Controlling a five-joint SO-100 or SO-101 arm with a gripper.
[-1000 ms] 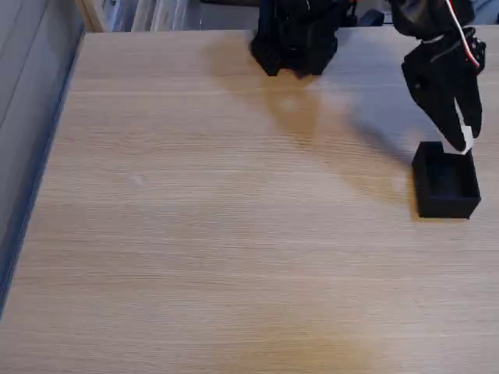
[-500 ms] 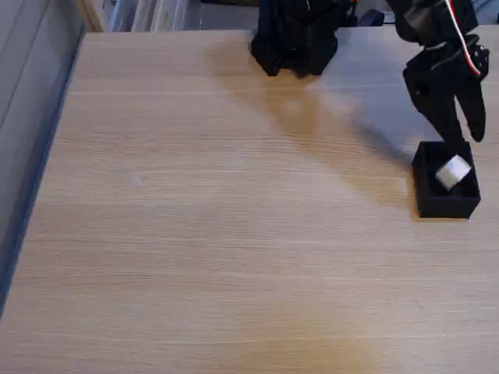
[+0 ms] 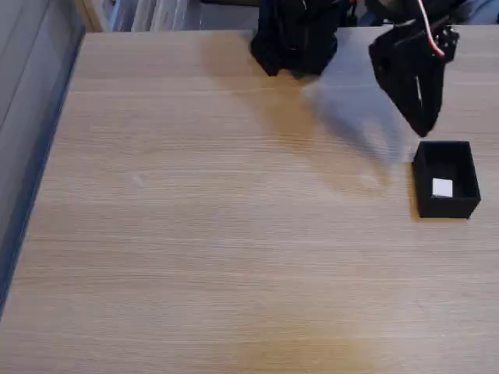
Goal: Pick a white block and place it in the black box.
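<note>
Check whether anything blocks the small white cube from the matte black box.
Nothing does: the small white cube already lies inside the open matte black box, with the end effector above and apart.

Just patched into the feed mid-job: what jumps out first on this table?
The white block stands out most, lying inside the black box near the right edge of the fixed view. Above and left of the box hangs the black tool, holding nothing, its tip pointing down. The rest is bare light wooden table.
</note>
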